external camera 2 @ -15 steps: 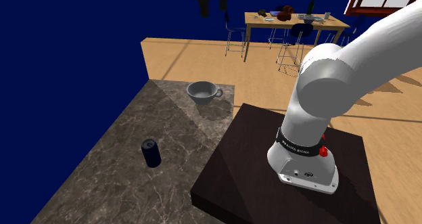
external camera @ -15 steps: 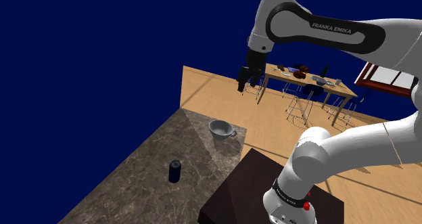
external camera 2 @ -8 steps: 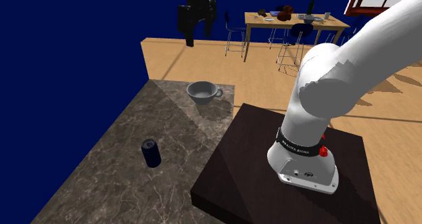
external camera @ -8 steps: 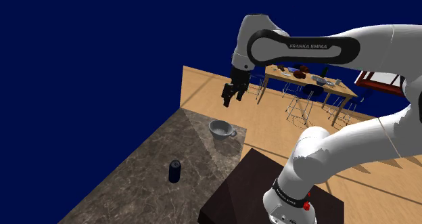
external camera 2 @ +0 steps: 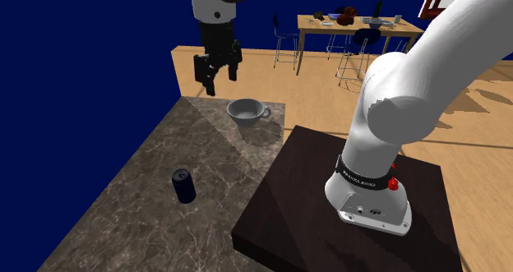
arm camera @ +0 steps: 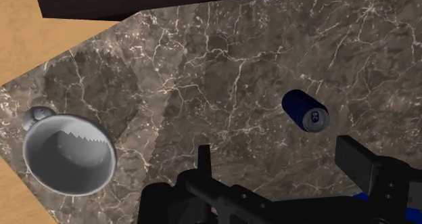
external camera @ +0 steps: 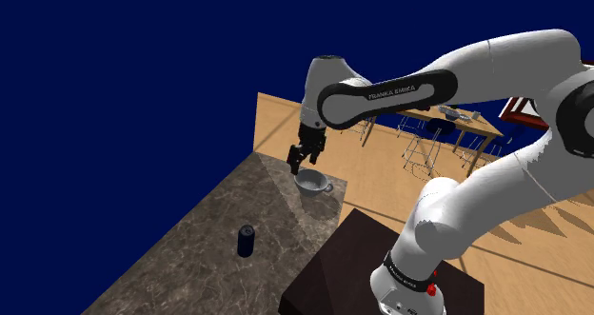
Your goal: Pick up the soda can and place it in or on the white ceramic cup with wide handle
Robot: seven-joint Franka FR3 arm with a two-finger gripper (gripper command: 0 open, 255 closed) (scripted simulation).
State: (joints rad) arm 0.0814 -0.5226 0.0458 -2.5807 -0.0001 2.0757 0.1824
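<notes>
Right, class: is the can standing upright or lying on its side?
Upright. The can stands on its base on the counter, silver top facing up.

The can (external camera: 247, 242) stands upright on the surface (external camera: 181, 265), toward the shoulder view's lower left. The cup (external camera: 311, 182) sits on the same surface near its far corner, well apart from the can, up and to the right of it. The stand (external camera: 333, 270) adjoins the surface on the shoulder view's right. The gripper (external camera: 299, 166) hangs above the surface close by the cup, seemingly off its rim rather than over it. Beyond the surface lies the floor (external camera 2: 312, 98), and farther back a dining table (external camera 2: 353, 22) with stools (external camera 2: 284, 44) beside it.
</notes>
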